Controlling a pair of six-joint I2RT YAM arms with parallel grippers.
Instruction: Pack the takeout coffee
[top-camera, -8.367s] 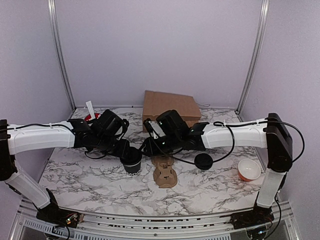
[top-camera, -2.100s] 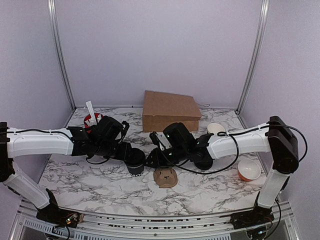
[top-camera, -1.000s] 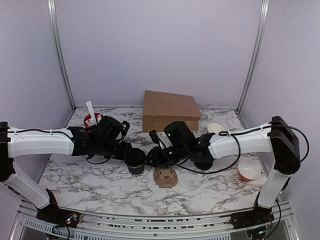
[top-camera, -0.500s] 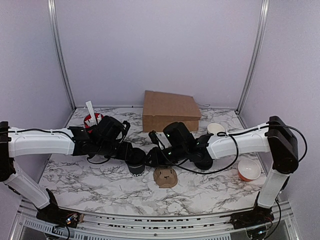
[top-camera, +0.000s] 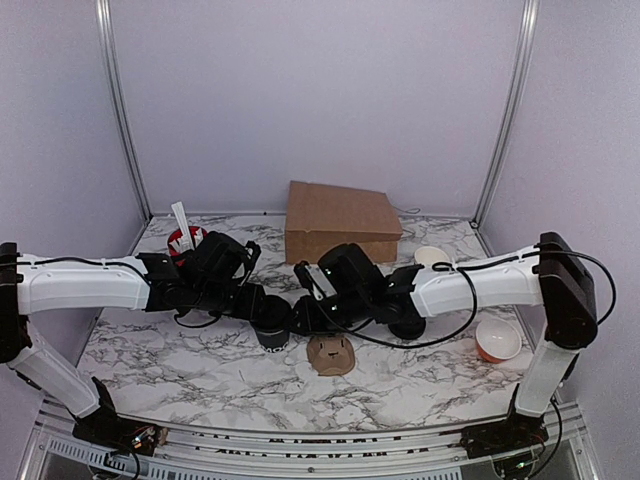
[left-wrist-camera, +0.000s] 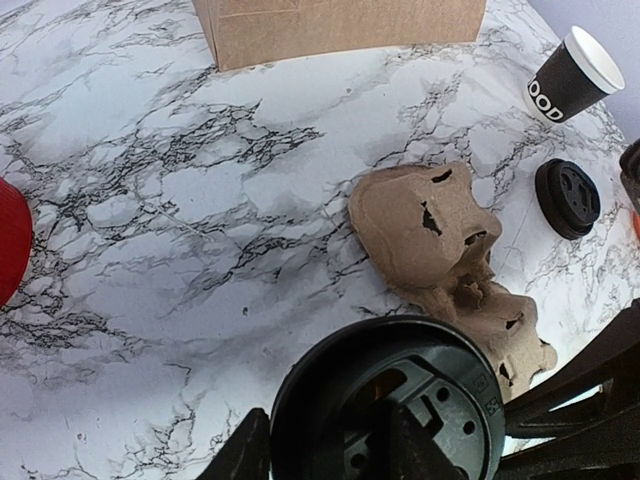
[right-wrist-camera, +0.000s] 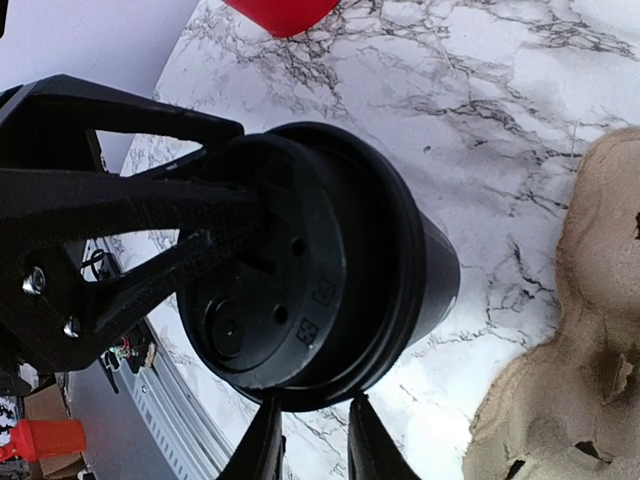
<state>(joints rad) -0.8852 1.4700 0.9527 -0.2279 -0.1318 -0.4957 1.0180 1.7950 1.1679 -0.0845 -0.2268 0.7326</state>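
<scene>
The takeout coffee (top-camera: 268, 331), a black cup with a black lid, stands left of the brown pulp cup carrier (top-camera: 331, 352). My left gripper (top-camera: 256, 311) is over it. In the left wrist view (left-wrist-camera: 335, 452) one finger sits outside the lid's rim and the other lies across the lid (left-wrist-camera: 400, 385), not yet closed on the rim. My right gripper (top-camera: 298, 318) is at the cup's other side. In the right wrist view (right-wrist-camera: 312, 432) its fingers stand a narrow gap apart just below the lid's edge (right-wrist-camera: 290, 260), with nothing between them. The carrier also shows in both wrist views (left-wrist-camera: 440, 230) (right-wrist-camera: 590, 300).
A loose black lid (left-wrist-camera: 567, 198) and an open black cup with a white rim (left-wrist-camera: 572, 72) lie right of the carrier. A brown cardboard box (top-camera: 340, 220) stands at the back, a red cup (top-camera: 183, 240) back left, an orange bowl (top-camera: 497, 340) right.
My right gripper has edged toward the front of the table, closer to the lidded cup. The left gripper and the cup have stayed in place.
</scene>
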